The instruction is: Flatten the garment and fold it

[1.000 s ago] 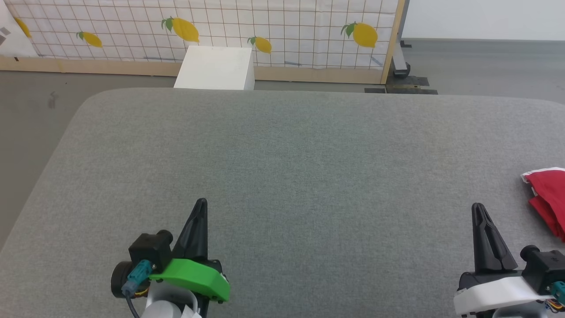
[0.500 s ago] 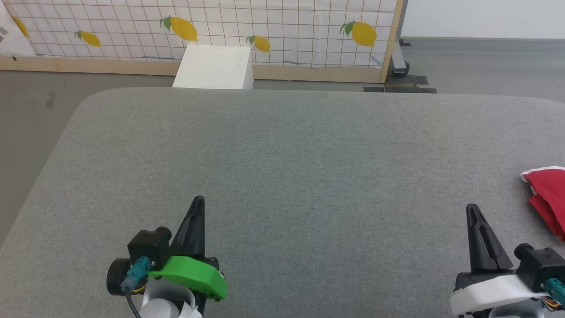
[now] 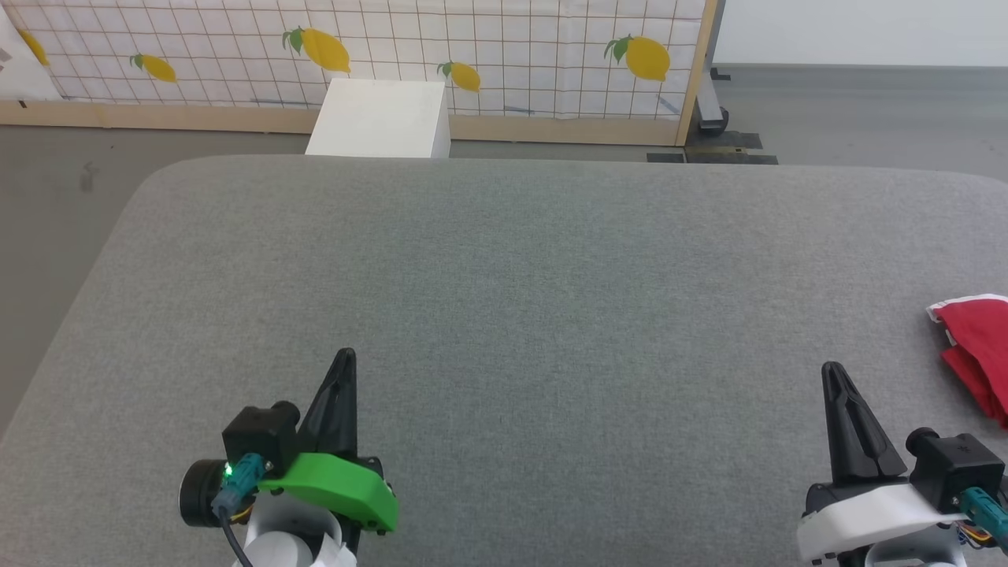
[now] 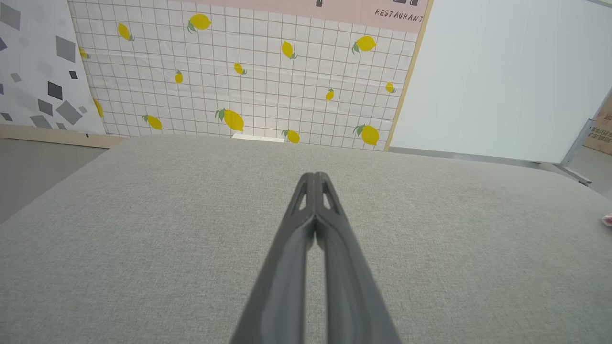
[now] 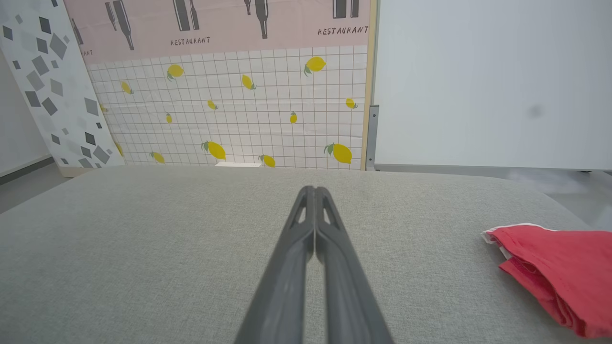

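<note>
Over grey cushion (image 3: 504,260), left tool (image 3: 344,358), right tool (image 3: 831,370) pinched closed, empty; garment (image 3: 976,346) bunched; "RESTAURANT" on panel (image 5: 215,28)

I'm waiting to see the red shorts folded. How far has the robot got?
Done: nothing that shows. The red shorts lie bunched in layers at the right edge of the grey surface, partly out of view. In hand: nothing; the left gripper and right gripper are both shut and empty, apart from them. Left: grab them, spread them flat, then fold them.
</note>
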You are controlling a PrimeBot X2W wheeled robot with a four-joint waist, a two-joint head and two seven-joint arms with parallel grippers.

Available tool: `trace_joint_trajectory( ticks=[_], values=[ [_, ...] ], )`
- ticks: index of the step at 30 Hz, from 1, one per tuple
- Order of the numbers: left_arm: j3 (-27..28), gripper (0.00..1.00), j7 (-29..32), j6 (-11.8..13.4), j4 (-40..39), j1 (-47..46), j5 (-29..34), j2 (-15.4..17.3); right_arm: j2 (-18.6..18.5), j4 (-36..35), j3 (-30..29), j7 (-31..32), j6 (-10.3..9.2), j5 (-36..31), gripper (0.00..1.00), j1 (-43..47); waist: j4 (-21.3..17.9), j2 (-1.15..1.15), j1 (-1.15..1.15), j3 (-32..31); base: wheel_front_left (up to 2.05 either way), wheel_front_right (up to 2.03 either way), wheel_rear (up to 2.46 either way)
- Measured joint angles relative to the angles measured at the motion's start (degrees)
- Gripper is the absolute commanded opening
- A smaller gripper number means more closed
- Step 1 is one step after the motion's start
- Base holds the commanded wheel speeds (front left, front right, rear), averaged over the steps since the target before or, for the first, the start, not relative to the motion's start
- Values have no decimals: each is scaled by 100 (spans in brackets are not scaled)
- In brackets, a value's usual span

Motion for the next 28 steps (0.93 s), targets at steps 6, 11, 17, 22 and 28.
trace_joint_trajectory(
  ticks=[6, 11, 17, 22, 28],
  values=[
    [33, 0, 71, 13, -57, 5, 43, 0, 0, -13, 29, 92, 0, -38, 0, -40, -9, 0, 0, 7, 0, 0, 0],
    [64, 0, 127, 25, -92, 15, 135, 0, 0, -19, 49, 142, 0, -51, 0, -46, -15, 0, 0, 12, 0, 0, 0],
    [113, 0, 201, 49, -135, 42, 240, 0, 0, -25, 76, 200, 0, -104, 0, -53, -24, 0, 0, 19, 0, 0, 0],
    [156, 0, 258, 51, -180, 66, 299, 0, 0, -31, 98, 250, 0, -134, 0, -59, -31, 0, 0, 24, 0, 0, 0],
    [198, 0, 323, 68, -240, 80, 359, 0, 0, -43, 129, 341, 0, -159, 0, -90, -39, 0, 0, 31, 0, 0, 0]
  ],
)
